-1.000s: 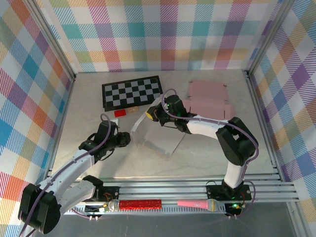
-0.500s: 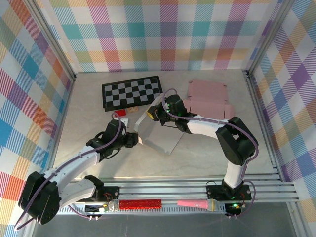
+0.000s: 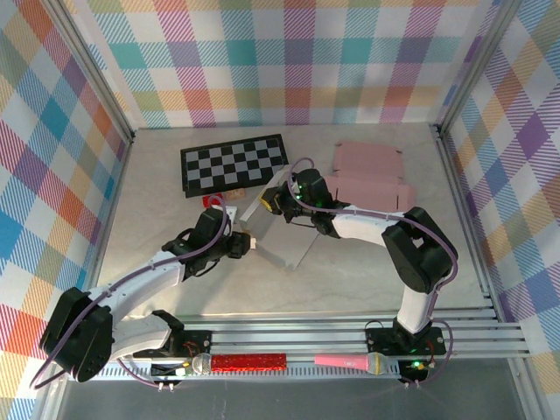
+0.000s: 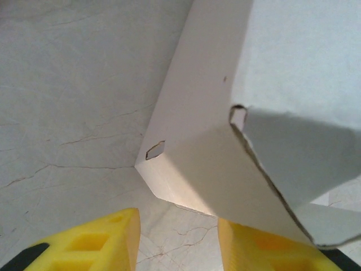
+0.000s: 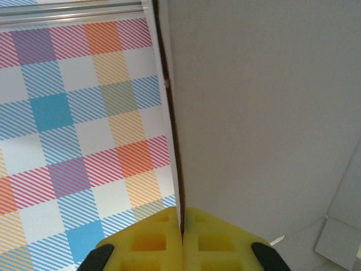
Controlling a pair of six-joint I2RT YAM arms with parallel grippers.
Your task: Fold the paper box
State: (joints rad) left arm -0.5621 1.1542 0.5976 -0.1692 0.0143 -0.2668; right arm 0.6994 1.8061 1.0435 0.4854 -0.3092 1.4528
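The paper box [image 3: 284, 234] is a white, partly folded cardboard blank in the middle of the table, one panel raised at a tilt. My right gripper [image 3: 278, 202] holds its far upper edge. In the right wrist view the yellow fingers [image 5: 225, 240] are shut on the thin panel edge of the box [image 5: 265, 113]. My left gripper [image 3: 246, 245] sits at the box's left edge. In the left wrist view it [image 4: 177, 248] is open, bare table between its fingers [image 4: 90, 243]. A slotted corner of the box [image 4: 197, 147] lies just ahead, and a flap overhangs the right finger.
A black-and-white checkerboard [image 3: 234, 164] lies at the back left, with a red block [image 3: 213, 201] and a small wooden block [image 3: 234, 194] in front of it. Flat pink boxes [image 3: 372, 175] lie at the back right. A red tube [image 3: 249, 360] and a pink microphone [image 3: 350, 360] rest on the front rail.
My left gripper has moved forward and to the right, up to the box's left edge. The raised panel has shifted its tilt. The right gripper has kept its grip in place.
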